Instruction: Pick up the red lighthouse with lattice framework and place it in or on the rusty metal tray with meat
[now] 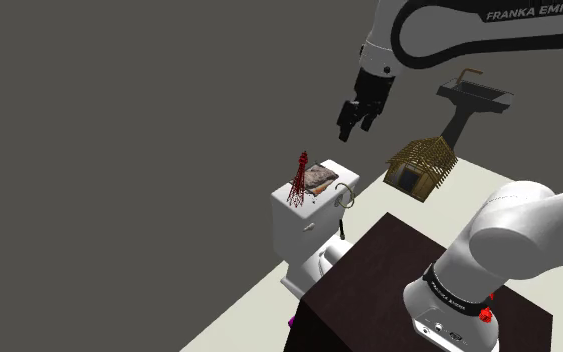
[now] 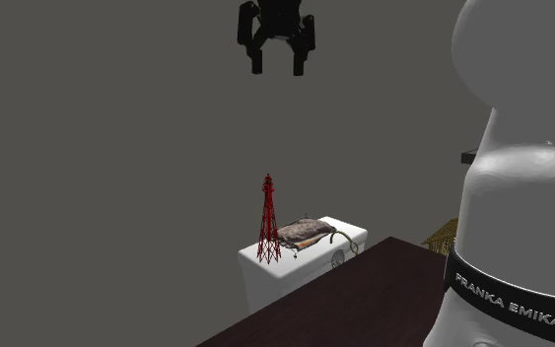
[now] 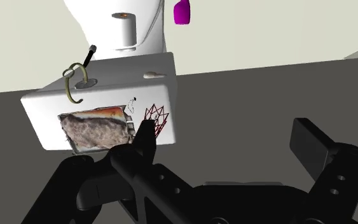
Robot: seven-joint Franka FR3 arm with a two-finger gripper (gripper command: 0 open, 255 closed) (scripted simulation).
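My pincer (image 2: 278, 67) hangs spread wide and empty at the second exterior view's top, above the spindly red lattice lighthouse (image 2: 268, 222) beside the rusty meat tray (image 2: 305, 234)

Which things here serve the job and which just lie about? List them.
Job: red lattice lighthouse, tray of meat, open claw.
Lying about: ring, thatched hut, sink, magenta object.

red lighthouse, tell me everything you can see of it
The red lighthouse is a thin open lattice tower, wide at the base and narrowing to a small capped top. It stands upright near one end of the white tank lid, beside the tray of meat. The open gripper hangs above, not touching it.
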